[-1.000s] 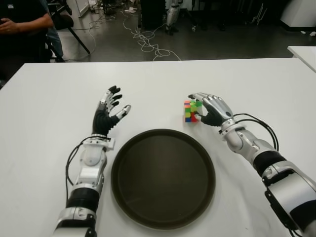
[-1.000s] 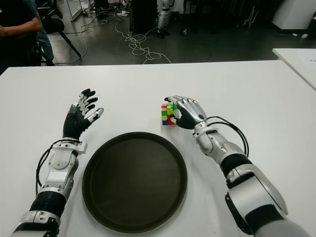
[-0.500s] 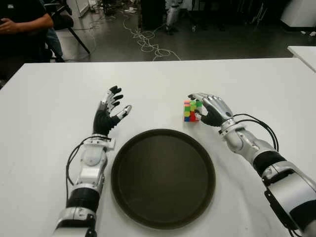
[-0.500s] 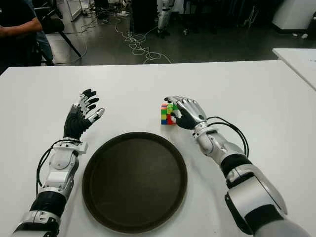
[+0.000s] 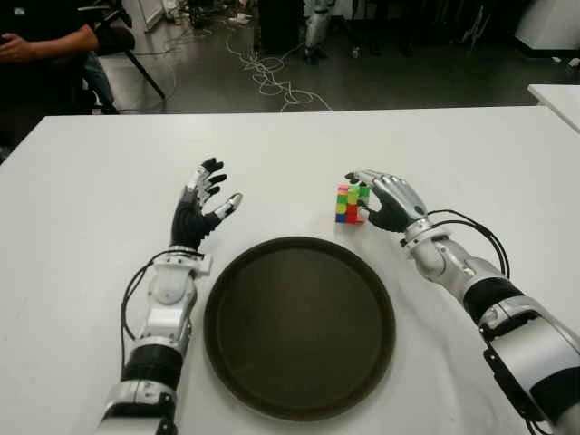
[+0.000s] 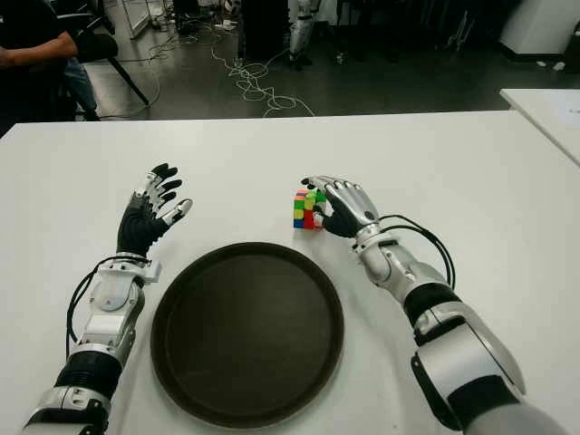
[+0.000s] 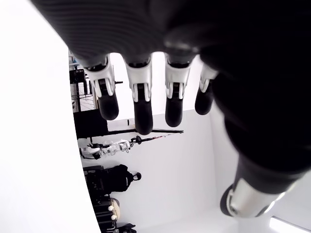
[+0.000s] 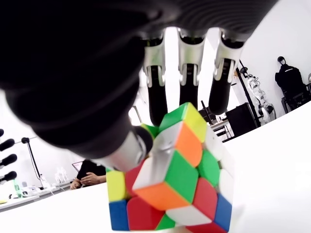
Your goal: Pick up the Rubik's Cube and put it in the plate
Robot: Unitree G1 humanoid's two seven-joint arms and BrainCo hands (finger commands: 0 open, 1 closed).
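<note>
Cube (image 5: pixel 349 204) stands on the white table (image 5: pixel 471 154), just beyond the far right rim of the plate (image 5: pixel 299 326) and apart from it. The right hand (image 5: pixel 385 201) is at the cube's right side: its fingers (image 8: pixel 187 73) arch over the top of the cube, and the thumb (image 8: pixel 124 150) presses against the near face. In the right wrist view the cube sits slightly twisted, one layer turned out of line with the rest, and its bottom seems to touch the table, though the contact line is hard to read there. The grip looks like a pinch between thumb and fingers closed on the cube.

The plate is round, dark and shallow, and lies in front of the robot between its two forearms. Nothing lies in it.

The left hand (image 5: pixel 201 204) shows to the left of the plate's far edge, raised with its palm turned inward and its fingers (image 7: pixel 141 102) spread and straight, holding nothing.

At the far left corner, beyond the table, a seated person (image 5: pixel 41 45) in dark clothes shows in part. Cables (image 5: pixel 272 77) trail across the dark floor behind the table. A second white table (image 5: pixel 557 100) shows at the right edge.
</note>
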